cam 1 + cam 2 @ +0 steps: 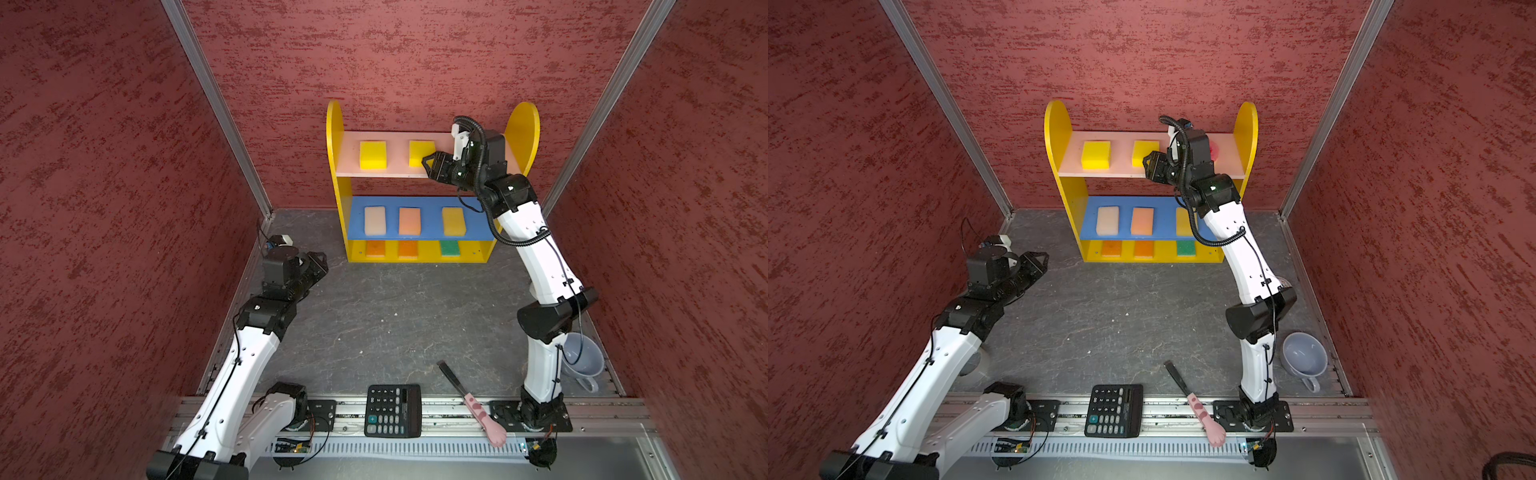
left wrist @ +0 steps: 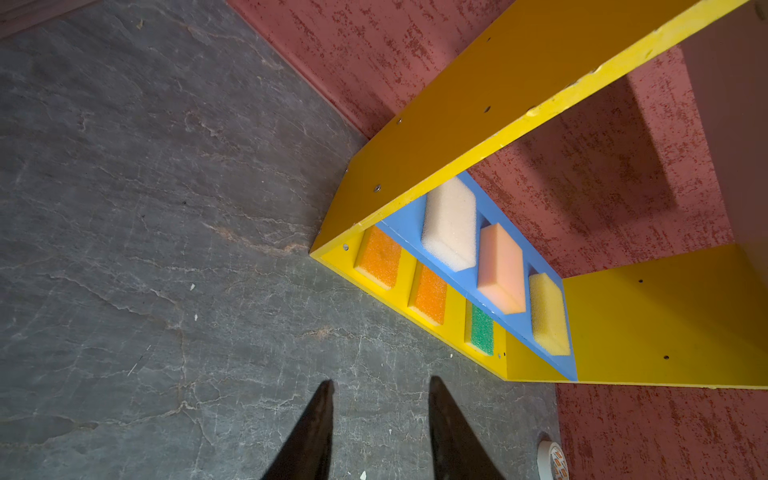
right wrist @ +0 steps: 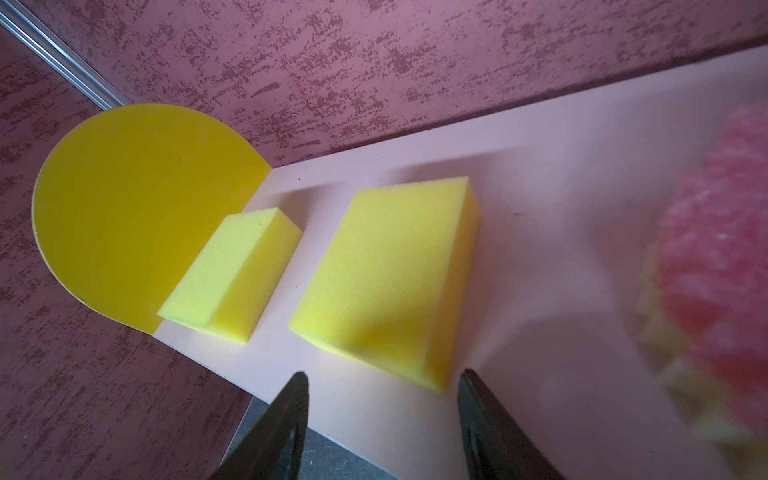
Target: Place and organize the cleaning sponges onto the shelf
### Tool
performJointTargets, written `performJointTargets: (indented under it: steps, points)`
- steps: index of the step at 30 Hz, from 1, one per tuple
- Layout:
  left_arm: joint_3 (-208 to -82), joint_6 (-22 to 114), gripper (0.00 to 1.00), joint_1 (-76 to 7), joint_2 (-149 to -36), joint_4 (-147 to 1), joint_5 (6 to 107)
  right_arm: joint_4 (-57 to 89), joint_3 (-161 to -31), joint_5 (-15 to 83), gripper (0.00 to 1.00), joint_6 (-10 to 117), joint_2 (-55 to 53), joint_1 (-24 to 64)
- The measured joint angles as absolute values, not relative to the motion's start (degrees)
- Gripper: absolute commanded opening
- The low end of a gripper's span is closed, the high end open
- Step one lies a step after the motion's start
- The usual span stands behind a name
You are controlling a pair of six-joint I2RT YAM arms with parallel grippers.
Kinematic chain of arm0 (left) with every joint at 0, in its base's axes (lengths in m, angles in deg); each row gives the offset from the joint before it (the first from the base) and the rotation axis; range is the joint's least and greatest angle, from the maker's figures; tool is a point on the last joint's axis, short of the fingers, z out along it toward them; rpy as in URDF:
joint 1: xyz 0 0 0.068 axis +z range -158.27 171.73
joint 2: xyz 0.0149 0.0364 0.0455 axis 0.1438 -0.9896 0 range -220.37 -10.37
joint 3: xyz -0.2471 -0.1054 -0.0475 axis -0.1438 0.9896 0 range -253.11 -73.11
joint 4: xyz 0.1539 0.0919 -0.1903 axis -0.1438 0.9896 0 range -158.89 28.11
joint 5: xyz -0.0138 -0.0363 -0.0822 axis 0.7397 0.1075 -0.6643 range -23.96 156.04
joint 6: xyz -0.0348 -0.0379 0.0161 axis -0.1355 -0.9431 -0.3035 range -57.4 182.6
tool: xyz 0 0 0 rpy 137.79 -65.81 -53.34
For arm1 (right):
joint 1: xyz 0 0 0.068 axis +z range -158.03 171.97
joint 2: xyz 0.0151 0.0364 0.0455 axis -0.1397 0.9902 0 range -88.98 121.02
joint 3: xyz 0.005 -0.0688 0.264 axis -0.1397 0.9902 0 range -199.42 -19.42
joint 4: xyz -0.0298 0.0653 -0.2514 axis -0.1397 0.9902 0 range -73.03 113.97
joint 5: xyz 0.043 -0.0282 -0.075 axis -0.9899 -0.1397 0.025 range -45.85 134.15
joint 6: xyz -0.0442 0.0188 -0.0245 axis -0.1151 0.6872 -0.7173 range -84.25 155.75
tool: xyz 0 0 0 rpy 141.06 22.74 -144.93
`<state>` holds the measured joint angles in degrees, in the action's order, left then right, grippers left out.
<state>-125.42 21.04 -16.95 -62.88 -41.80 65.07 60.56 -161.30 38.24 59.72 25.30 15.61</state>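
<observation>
The shelf (image 1: 334, 166) stands at 12 o'clock on the grey floor, back to the wall, and every sponge I can see is on it. On the pink top board there's one yellow sponge (image 1: 372, 155) toward 9 o'clock and a second yellow sponge (image 1: 420, 153) mid-board. In a top view the pink round sponge (image 1: 1214, 149) peeks out behind the right arm toward 3 o'clock. The blue middle board has the cream sponge (image 1: 375, 220), peach sponge (image 1: 409, 221) and a duller yellow sponge (image 1: 453, 221) in a row. The bottom board has two orange sponges (image 1: 375, 248) plus the green sponge (image 1: 450, 248).

The right gripper (image 3: 384, 374) is up at the top board with its fingers spread fairly wide. Its tips sit right at the second yellow sponge's near corner, not squeezing anything. The left gripper (image 2: 380, 380) hangs over bare floor around 9 o'clock, fingers moderately apart, nothing between them. The calculator (image 1: 392, 411) sits at 6 o'clock, the brush (image 1: 471, 399) at 5 and the cup (image 1: 582, 361) at 4.
</observation>
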Motion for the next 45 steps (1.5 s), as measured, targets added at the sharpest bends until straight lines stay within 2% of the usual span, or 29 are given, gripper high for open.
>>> performJointTargets:
  steps: [2, 4, 5, 7, 15, 21, 24, 28, 34, 45]
  points:
    - [-126.7, 21.9, 0.54, -17.0, -62.9, -41.5, 65.3, 60.5, -159.2, 39.0, 0.66, 59.2, 23.1, 15.6]
    - [-128.1, 23.0, 0.68, -16.9, -62.8, -41.4, 65.8, 60.0, -154.9, 39.8, 0.78, 58.8, 19.4, 15.6]
    - [-128.7, 23.7, 0.77, -16.9, -62.7, -41.4, 66.1, 59.4, -151.4, 40.3, 0.96, 58.6, 16.4, 15.6]
    - [-129.6, 24.8, 1.0, -16.6, -62.0, -41.4, 66.8, 57.0, -143.6, 41.1, 0.99, 57.6, 10.2, 15.6]
    - [-130.0, 27.2, 1.0, -15.3, -56.3, -42.2, 72.7, 37.5, -101.8, 49.4, 0.99, 57.1, -21.6, 15.6]
    - [-123.2, 27.6, 0.99, -15.0, -50.8, -46.8, 78.7, 29.6, -79.5, 63.3, 0.99, 55.5, -34.1, 15.5]
    - [-118.9, 27.8, 1.0, -15.0, -48.8, -49.9, 81.7, 27.5, -70.9, 72.7, 0.99, 54.6, -35.7, 15.4]
    - [-111.1, 31.7, 0.99, -15.0, -47.2, -57.6, 84.2, 23.4, -60.9, 78.1, 0.99, 52.1, -35.7, 14.9]
    - [-100.9, 45.3, 0.99, -15.0, -50.1, -66.5, 81.2, 12.8, -49.2, 78.9, 0.99, 48.7, -32.6, 11.9]
    - [-92.5, 54.6, 0.99, -14.9, -62.5, -82.3, 79.2, -1.7, -45.4, 76.5, 0.99, 45.8, -22.6, 7.9]
